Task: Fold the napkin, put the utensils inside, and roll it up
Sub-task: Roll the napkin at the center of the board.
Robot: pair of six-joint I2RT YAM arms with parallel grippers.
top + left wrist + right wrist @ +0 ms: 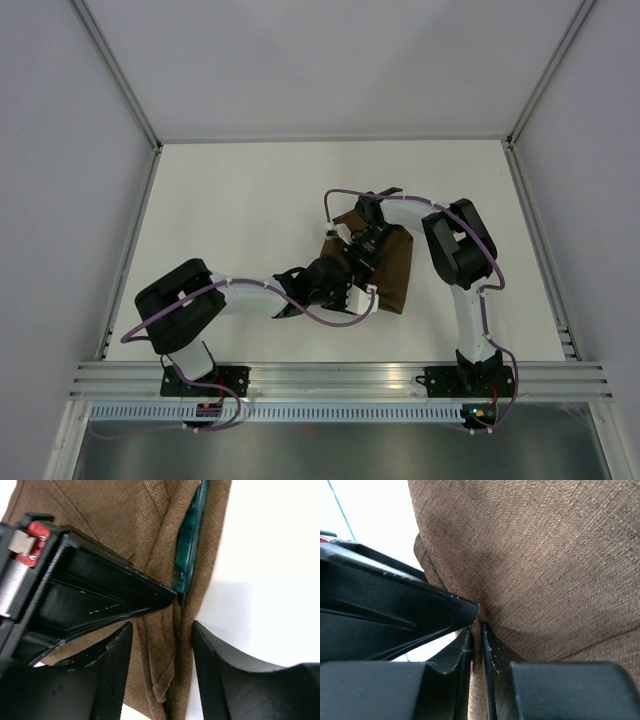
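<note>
The dark-brown napkin (395, 272) lies bunched and folded at mid-table under both grippers. In the left wrist view the napkin (100, 510) wraps the knife, whose teal handle (190, 540) shows in a crease; the blade is hidden. My left gripper (161, 630) is open, its fingers (117, 670) astride a raised fold of cloth without squeezing it. From above, the left gripper (345, 290) sits at the napkin's near left edge. My right gripper (476, 627) is shut on a thin fold of the napkin (545, 555). The right gripper (356, 260) is just beyond the left one.
The two grippers are nearly touching: the right gripper's black body (90, 590) crowds the left wrist view, and a left finger (395, 610) crosses the right wrist view. White table (240, 210) surrounds the cloth. Grey walls and an aluminium rail (340, 378) border it.
</note>
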